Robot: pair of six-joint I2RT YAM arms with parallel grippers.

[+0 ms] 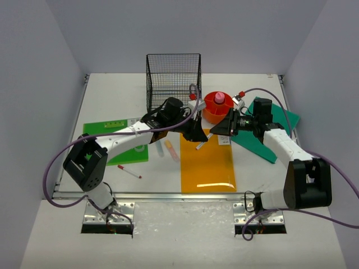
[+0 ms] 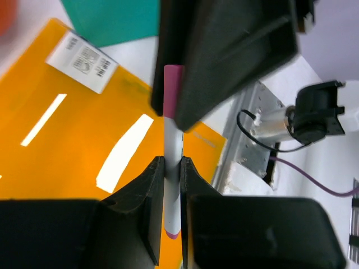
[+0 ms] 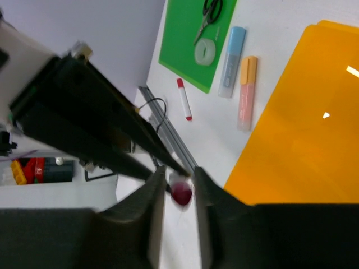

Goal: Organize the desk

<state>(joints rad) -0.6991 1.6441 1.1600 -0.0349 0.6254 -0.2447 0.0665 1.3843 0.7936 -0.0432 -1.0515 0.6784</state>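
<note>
Top external view: the desk point(image 1: 157, 176) runs wide from left to right beneath everything, and I judge it rigid and fixed, nothing to grasp. Above its orange folder point(image 1: 207, 168), mid-desk, hangs the white marker point(image 1: 201, 145), probably light, stiff and slick-barrelled, best taken mid-barrel. The left gripper point(image 2: 172, 162) pinches that barrel. The pink cap point(image 2: 173, 89) aims far-right into the right gripper point(image 3: 178, 174), whose jaws flank it closely; whether they clamp it I cannot tell.

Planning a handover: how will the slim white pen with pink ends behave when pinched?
Probably stiff: the slim white pen with pink ends runs straight from the left gripper to the right gripper. Its smooth round barrel may pivot or slip. Dropped on the glossy orange plastic sheet, it would likely roll.
</note>
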